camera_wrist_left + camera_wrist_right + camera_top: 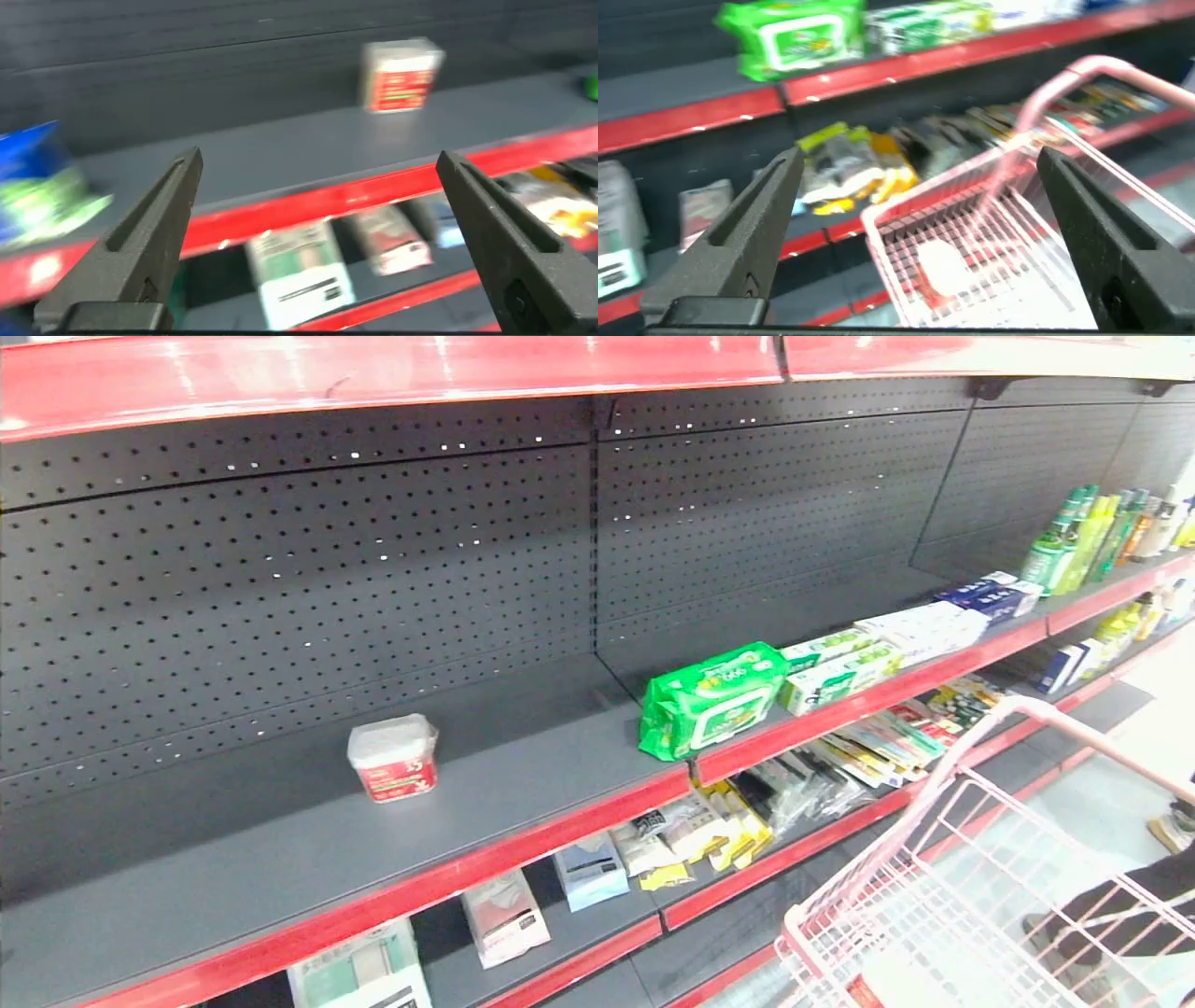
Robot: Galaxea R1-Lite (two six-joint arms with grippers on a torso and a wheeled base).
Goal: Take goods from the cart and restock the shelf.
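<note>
The right hand [920,154], spread and empty, faces the cart [1092,65], where a pale pack [943,266], seemingly goods, lies; reaching in crooked could snag the wire rim. The left hand [318,159], spread, faces the shelf [355,196].

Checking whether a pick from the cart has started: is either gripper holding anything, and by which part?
Nothing is held. The left gripper and the right gripper are both open and empty.
</note>
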